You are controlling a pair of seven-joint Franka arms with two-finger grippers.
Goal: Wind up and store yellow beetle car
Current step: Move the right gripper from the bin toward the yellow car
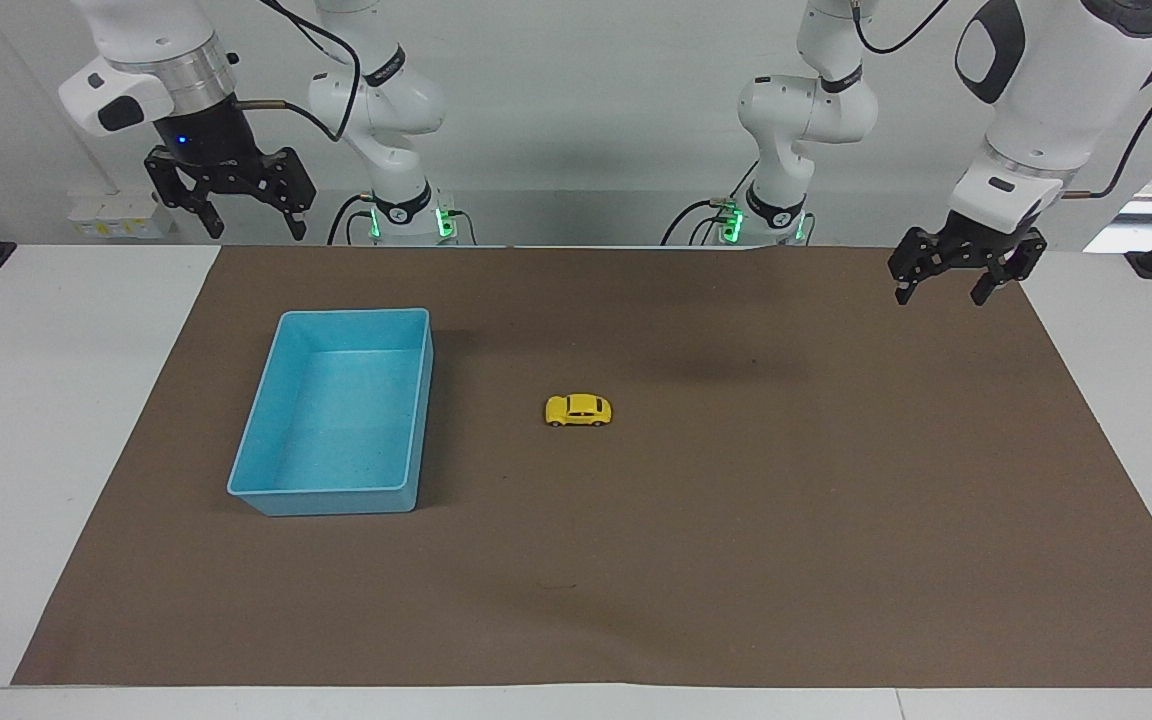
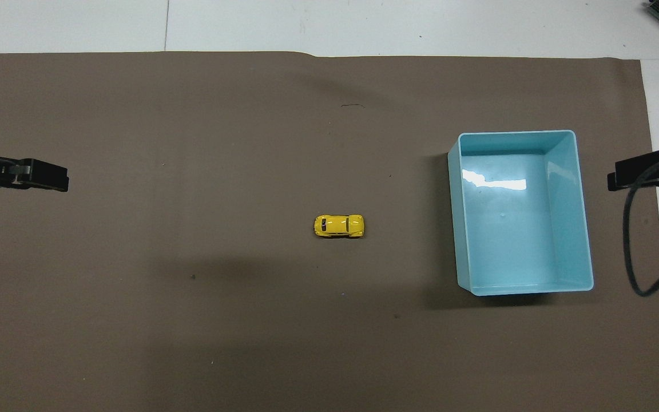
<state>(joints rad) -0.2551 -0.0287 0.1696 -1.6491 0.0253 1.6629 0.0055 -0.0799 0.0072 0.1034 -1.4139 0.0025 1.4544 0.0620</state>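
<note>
**Toy Beetle Waits Alone at Mid-Table, Both Claws Empty**

The yellow beetle car (image 1: 578, 410) stands on its wheels on the brown mat (image 1: 736, 520) near the middle of the table (image 1: 56, 420), side-on to the robots, well apart from the light blue tray (image 1: 416, 420) that sits empty toward the right arm's end. Small and rounded, the toy looks light and rigid, with a glossy shell that could slip from a loose pinch; by that judgement the flat flanks just above the wheels offer the surest hold, fingers closing across its width rather than its length, and a free-rolling car may scoot if nudged off-centre. The left claw (image 1: 961, 277) hangs raised over the mat's edge at the left arm's end, pointing down, fingers spread wide and holding nothing. The right claw (image 1: 228, 205) is held high at the right arm's end, off the tray's outer side, pointing down, likewise wide open and empty, waiting. Neither touches the car, which has not yet been stored.
</note>
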